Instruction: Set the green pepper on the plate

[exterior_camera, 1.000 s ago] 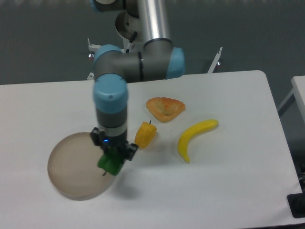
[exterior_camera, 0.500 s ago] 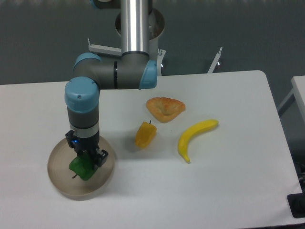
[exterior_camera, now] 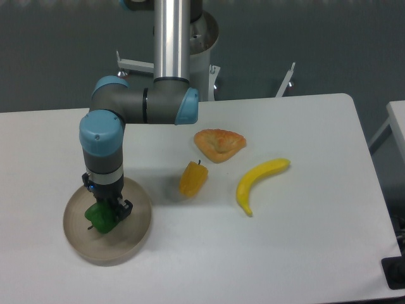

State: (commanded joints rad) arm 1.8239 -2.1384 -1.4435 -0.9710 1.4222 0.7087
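Observation:
The green pepper (exterior_camera: 100, 218) is bright green and glossy and sits in my gripper (exterior_camera: 104, 215), which is shut on it. The gripper points straight down over the middle of the plate (exterior_camera: 136, 228), a round beige-tan disc with a low rim at the table's front left. The pepper is at or just above the plate's surface; I cannot tell if it touches. The fingertips are mostly hidden behind the pepper and the wrist.
A yellow-orange pepper (exterior_camera: 192, 179) lies to the right of the plate. A slice of orange pastry (exterior_camera: 219, 144) lies behind it. A yellow banana (exterior_camera: 258, 181) lies further right. The arm's base stands at the table's back edge.
The gripper has carried the green pepper left from the plate's right rim to over the plate's middle and has come lower. The other objects have not moved.

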